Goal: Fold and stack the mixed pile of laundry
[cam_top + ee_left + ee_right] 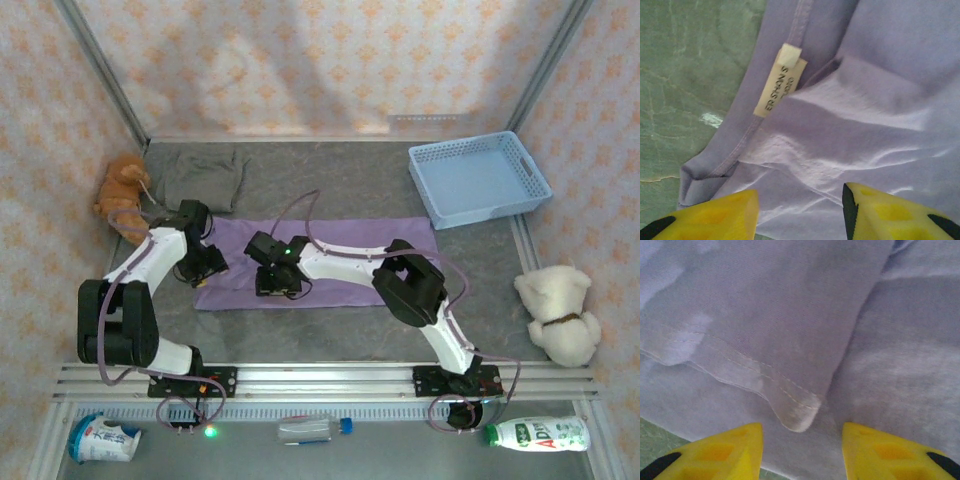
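The purple shirt [345,292] lies as a long band across the middle of the table [340,180], with the grey trousers [205,178] behind its left end. It looks light and limp, best pinched at doubled edges. The left gripper [800,212], fingers apart, hovers near the label [780,82]. The right gripper [802,450], also apart, straddles a hem corner [799,419].

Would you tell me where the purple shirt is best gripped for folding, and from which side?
I would pinch the purple shirt at its near long edge, from above: it lies flat in a wide strip, and the left gripper and right gripper hover over it, open.
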Controlling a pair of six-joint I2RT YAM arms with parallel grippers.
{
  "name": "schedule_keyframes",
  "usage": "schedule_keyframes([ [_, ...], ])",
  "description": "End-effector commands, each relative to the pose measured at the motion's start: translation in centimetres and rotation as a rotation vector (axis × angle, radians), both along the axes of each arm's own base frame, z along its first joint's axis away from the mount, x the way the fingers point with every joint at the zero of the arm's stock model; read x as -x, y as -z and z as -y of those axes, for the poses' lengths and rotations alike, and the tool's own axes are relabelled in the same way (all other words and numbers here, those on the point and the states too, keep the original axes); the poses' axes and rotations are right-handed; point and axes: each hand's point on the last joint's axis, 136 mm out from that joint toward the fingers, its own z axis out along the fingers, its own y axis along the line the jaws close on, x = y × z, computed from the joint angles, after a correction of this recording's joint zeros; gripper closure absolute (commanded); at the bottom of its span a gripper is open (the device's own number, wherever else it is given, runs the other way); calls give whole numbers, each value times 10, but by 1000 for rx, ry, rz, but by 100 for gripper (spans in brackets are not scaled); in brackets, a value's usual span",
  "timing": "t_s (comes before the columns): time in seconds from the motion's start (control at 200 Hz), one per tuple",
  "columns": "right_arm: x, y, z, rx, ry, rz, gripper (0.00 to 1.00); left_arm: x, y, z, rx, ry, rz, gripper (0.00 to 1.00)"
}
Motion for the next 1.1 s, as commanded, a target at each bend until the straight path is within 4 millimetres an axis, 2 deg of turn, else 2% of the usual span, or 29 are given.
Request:
schedule_keyframes([
  [0.0, -21, -10, -11, -28, 71, 49, 56, -4, 1, -12, -44, -38, 58, 52],
  [0.16, -29, -5, -15, -3, 95, 63, 63, -12, 9, -17, -53, -83, 77, 49],
  [0.43, -37, 4, -5, 41, 132, 56, 85, -18, 26, -23, -84, -100, 62, 48],
  [0.52, -40, -1, -4, 34, 131, 63, 94, -16, 30, -24, -89, -102, 58, 51],
  [0.615, -42, -5, -6, 16, 129, 64, 100, -17, 29, -25, -98, -101, 62, 58],
  [0.671, -43, -8, -7, 9, 130, 62, 100, -18, 28, -26, -103, -101, 67, 62],
  [0.811, -50, -22, -3, -15, 147, 74, 100, -15, 27, -26, -106, -96, 56, 62],
  [0.986, -62, -41, 3, -73, 187, 85, 100, -4, 23, -27, -113, -95, 48, 49],
  [1.096, -66, -42, 3, -80, 196, 77, 100, -2, 25, -26, -111, -95, 41, 48],
])
